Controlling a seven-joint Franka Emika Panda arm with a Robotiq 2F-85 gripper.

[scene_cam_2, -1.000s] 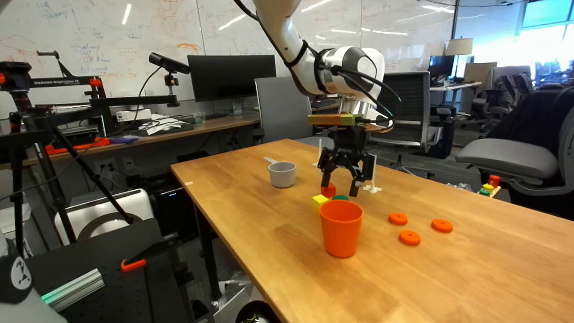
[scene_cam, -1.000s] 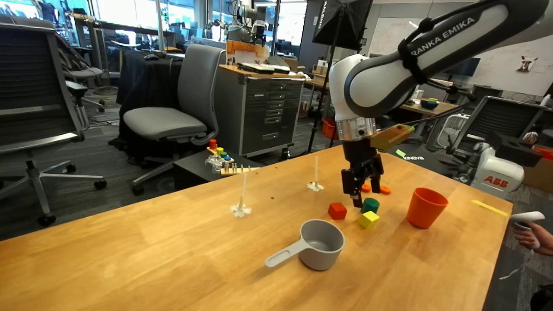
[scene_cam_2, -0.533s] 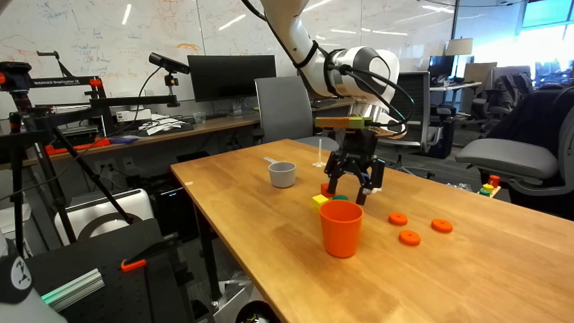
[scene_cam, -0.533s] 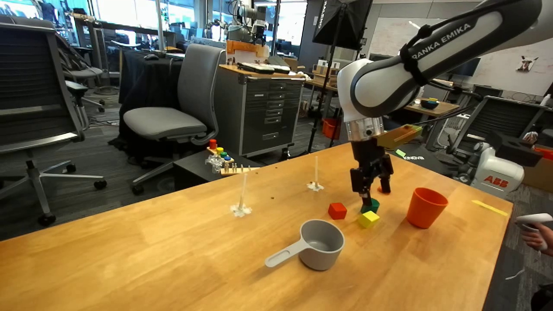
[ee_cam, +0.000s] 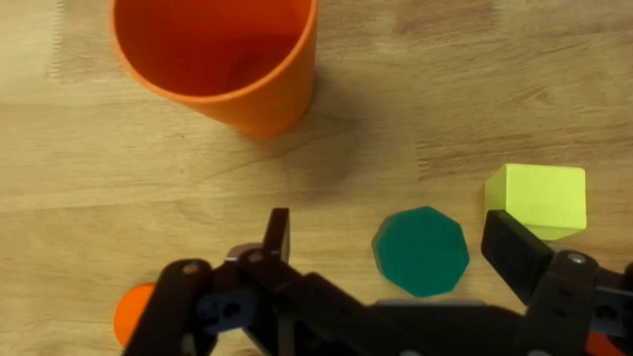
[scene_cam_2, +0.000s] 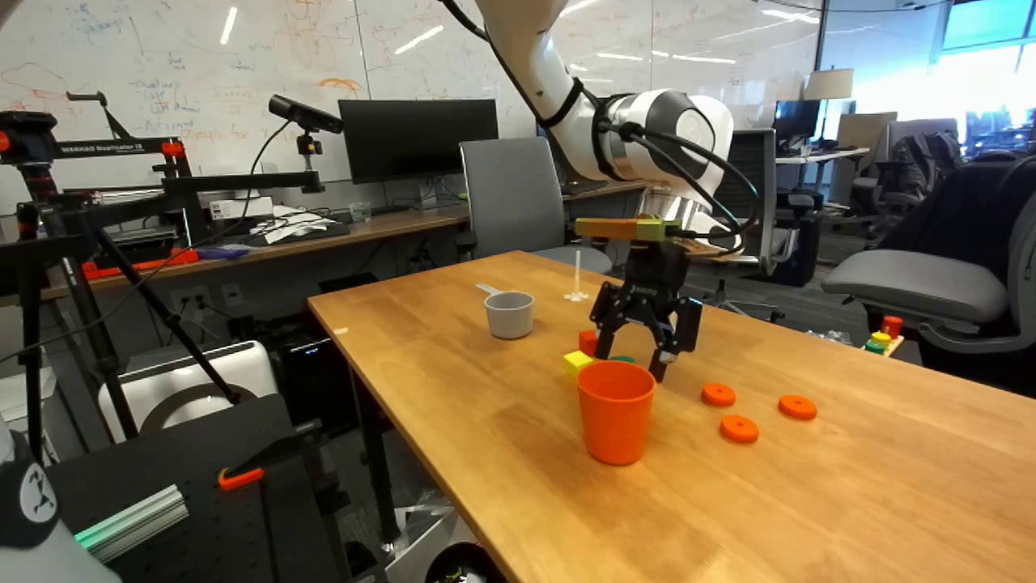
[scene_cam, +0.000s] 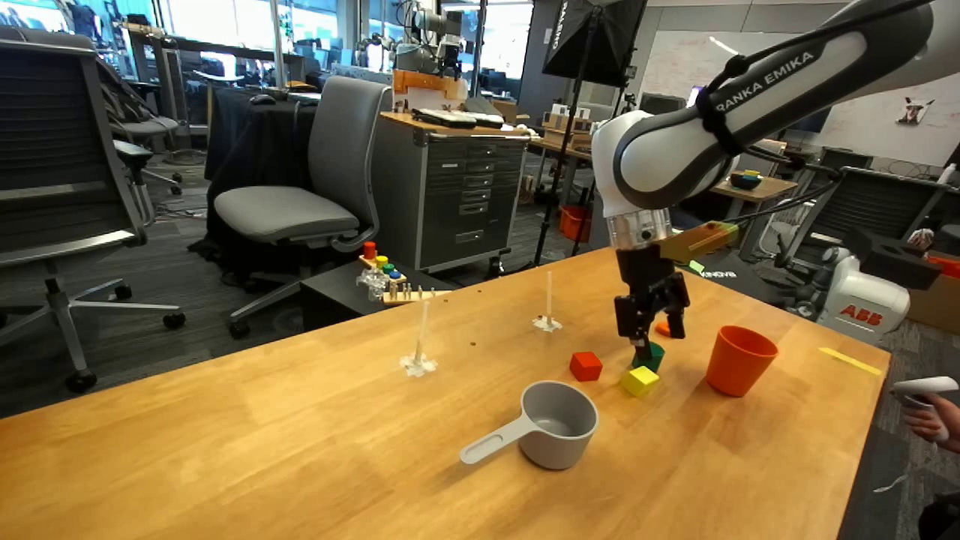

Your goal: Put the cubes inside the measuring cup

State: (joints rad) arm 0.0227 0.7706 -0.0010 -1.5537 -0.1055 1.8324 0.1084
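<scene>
Now we're seeing the gripper [ee_cam: 387, 216] gaping wide, empty (a green block [ee_cam: 423, 252] showing between its fingers [ee_cam: 514, 249]), the yellow-green cube [ee_cam: 546, 195] lying mid-right in the wrist view.

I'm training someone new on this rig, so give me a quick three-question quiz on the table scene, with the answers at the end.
1. True or false: the orange cup stands upright.
2. In the wrist view, which block shows in the gap between the fingers of the gripper?
3. Of the red cube and the yellow cube, how many are inside the measuring cup?

Key:
1. True.
2. The green block; the gripper is open.
3. None; both sit on the table.
</scene>
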